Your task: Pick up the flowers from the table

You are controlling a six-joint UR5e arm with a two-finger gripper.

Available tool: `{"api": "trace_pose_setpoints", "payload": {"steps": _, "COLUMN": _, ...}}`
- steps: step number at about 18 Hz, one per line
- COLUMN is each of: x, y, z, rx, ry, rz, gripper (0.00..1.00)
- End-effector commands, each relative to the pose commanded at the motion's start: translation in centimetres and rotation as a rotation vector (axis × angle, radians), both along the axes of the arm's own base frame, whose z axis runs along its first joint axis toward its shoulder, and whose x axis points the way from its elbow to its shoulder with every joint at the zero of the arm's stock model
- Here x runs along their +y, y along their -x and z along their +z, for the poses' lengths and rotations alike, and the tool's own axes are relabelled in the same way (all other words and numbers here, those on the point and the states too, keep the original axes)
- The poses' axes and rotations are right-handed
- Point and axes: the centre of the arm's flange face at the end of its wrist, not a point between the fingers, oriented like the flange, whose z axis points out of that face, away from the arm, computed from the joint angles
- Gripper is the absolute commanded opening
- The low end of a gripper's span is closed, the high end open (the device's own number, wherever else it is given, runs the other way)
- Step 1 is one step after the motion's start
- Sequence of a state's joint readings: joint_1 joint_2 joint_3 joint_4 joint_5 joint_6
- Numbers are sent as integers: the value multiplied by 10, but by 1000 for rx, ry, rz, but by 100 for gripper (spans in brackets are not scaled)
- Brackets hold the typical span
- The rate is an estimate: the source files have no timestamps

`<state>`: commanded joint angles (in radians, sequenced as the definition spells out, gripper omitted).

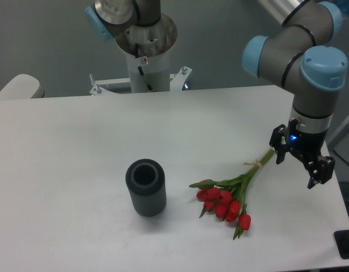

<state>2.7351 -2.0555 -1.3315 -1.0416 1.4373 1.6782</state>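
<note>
White and flat, the surface (78,141) fills most of the view, with a grey wall behind it and the arm's thick base at the back; the flowers (228,195) lie flat on the surface, toward the right and near the front edge; the red heads point down and to the left, and the green stems run up and to the right, so the bunch lies on a slant; a tan band is tied round the stems near their top end.

The pincer (299,162) hangs just to the right of the stem ends, above the surface; its two black fingers are spread apart, and nothing is between them; in the picture the stem tips show right beside its left finger, though I cannot tell if they touch.

I think the pincer needs to go down and a bit left to reach the stems; its fingers should close across the slanted stems, not along them.

The stems look thin and bendy; the petals look soft and smooth; a dark grey vase (145,187) with ribbed sides stands upright to the left, well apart from the flowers.
</note>
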Motion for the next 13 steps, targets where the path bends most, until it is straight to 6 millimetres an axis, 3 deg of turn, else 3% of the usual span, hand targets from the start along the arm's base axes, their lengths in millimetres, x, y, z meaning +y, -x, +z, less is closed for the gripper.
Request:
{"api": "trace_pose_setpoints", "payload": {"steps": 6, "x": -5, "y": -2, "z": -6, "rx": 0, "ry": 44, "rz": 15, "gripper": 100}}
{"api": "trace_pose_setpoints", "payload": {"steps": 13, "x": -15, "y": -22, "z": -33, "rx": -84, "ry": 53, "rz": 124, "gripper": 100}}
